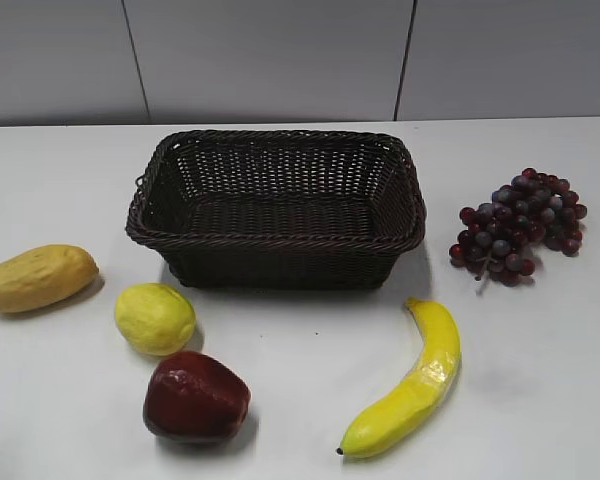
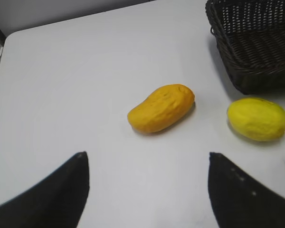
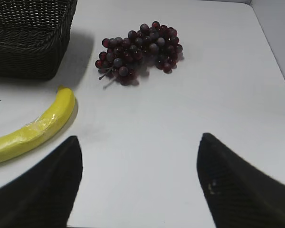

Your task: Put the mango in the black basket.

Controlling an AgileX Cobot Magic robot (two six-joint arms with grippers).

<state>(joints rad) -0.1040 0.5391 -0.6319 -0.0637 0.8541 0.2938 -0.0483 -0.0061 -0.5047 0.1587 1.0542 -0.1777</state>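
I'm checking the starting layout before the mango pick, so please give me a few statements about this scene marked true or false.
1. The black basket has nothing in it. True.
2. The mango lies right of the basket, beside the grapes. False: it lies on the table's left side, with the lemon nearest it.
3. The left gripper is open, with the mango ahead of its fingers. True.
4. The right gripper is shut on the banana. False: it is open and holds nothing; the banana lies on the table.
5. The red apple sits inside the basket. False: it rests on the table in front of the lemon.
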